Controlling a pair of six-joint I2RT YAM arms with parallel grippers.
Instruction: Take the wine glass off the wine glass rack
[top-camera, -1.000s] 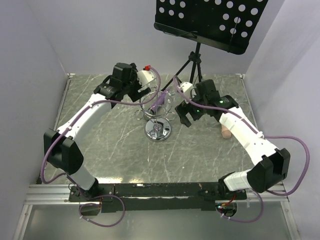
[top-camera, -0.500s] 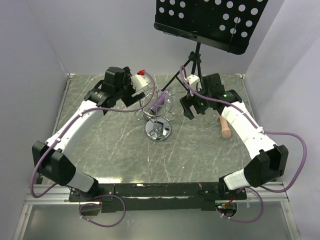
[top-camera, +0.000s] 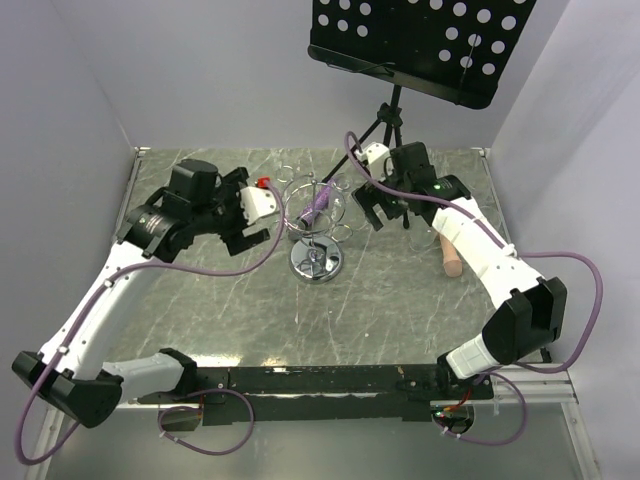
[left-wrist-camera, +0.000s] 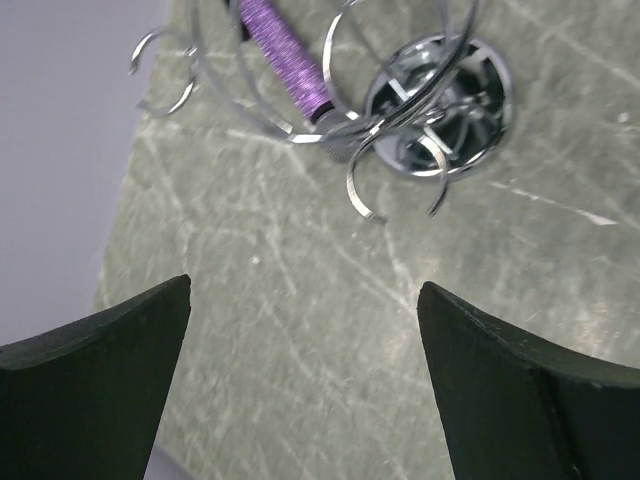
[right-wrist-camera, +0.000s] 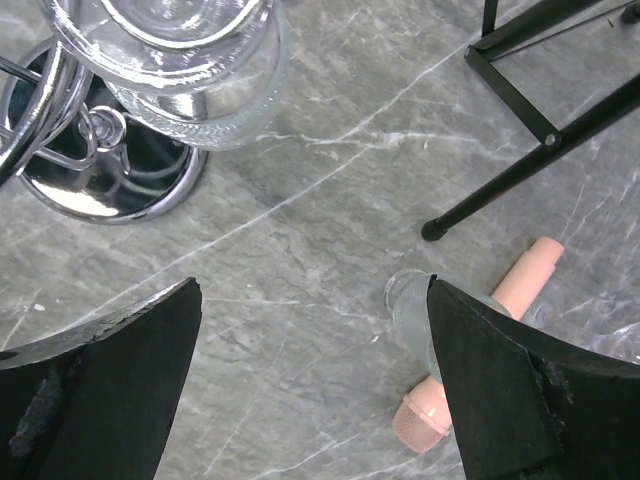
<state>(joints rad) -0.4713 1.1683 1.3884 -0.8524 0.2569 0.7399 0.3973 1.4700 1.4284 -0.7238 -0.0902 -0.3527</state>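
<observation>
Grey marbled table (top-camera: 250, 310) fills a booth. A pale wall (top-camera: 60, 150) runs along its left edge, another closes the back, and a third stands on the right. A metal rail marks the near edge.

On the left, the left arm reaches in from the near-left corner. The left gripper (top-camera: 243, 225) sits just left of the rack (top-camera: 316, 260), apart from it. In its wrist view the left gripper (left-wrist-camera: 303, 285) is spread wide and holds nothing, with bare table between the fingers. The rack's (left-wrist-camera: 440, 105) wire loop ends lie just ahead of the gap, and the left wall is close on that side.

At centre stands the chrome rack, its round base flat on the table. A purple cylinder (top-camera: 318, 205) lies tilted among the loops. Bare table runs from the base to the near rail.

The wine glass (top-camera: 338, 192) hangs on the rack's right side. In the right wrist view the clear glass (right-wrist-camera: 190, 70) sits just above and beside the rack base (right-wrist-camera: 100, 180).

The right gripper (top-camera: 375, 215) is just right of the glass. In its wrist view the right gripper (right-wrist-camera: 313, 285) is also wide apart and empty, and the glass is ahead and to the left, outside the fingers.

Behind the right gripper stands a black music stand (top-camera: 420, 45), with one tripod foot (right-wrist-camera: 432, 230) on the table close by. Further right lies a pink rod (top-camera: 450, 255) with a clear glassy piece (right-wrist-camera: 410, 310) touching it, near the right wall.
</observation>
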